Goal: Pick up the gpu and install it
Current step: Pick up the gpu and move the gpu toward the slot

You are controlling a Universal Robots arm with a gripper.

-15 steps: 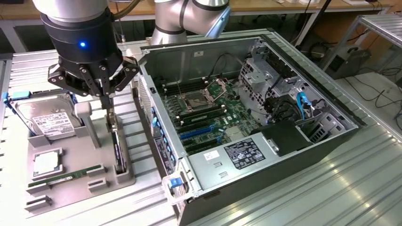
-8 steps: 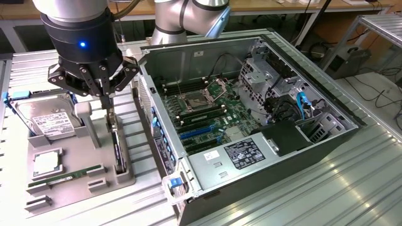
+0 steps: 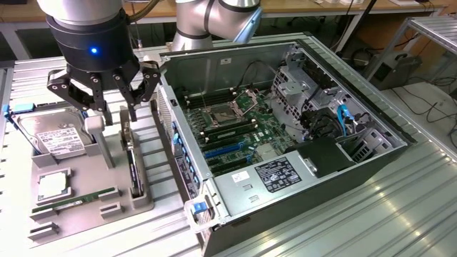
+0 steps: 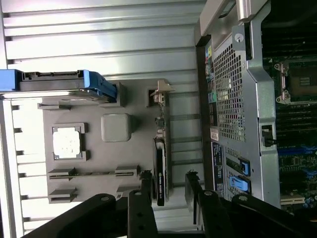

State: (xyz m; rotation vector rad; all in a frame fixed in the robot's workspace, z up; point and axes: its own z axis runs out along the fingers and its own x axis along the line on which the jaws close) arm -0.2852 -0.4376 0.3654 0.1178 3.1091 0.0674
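In the exterior view I see the gripper (image 3: pixel 120 115) in the upper left of the frame, pointing straight down over the grey tray (image 3: pixel 82 172). Its jaws stand apart and grasp nothing, so the hand is released. The gpu (image 3: pixel 132 166) stands on edge in a slot along the tray's side nearest the case (image 3: pixel 321 195), at left centre of the frame, directly beneath the fingertips. From this view I cannot tell whether the fingers touch the card's upper edge. In the wrist view the two black fingers (image 4: pixel 146 191) straddle one end of the gpu (image 4: pixel 161 168), one on each face. The card lies closer to one finger than the other, and a clear gap shows on the case side. The silver bracket (image 4: pixel 159 96) is at the card's opposite end. In the exterior view the hard drive (image 3: pixel 53 139) sits in the tray at the frame's left edge, with the processor (image 3: pixel 53 184) below it and the memory stick (image 3: pixel 75 199) lower still. The case lies open on its side at centre frame, with the motherboard (image 3: pixel 228 128) and blue slots (image 3: pixel 222 150) exposed.
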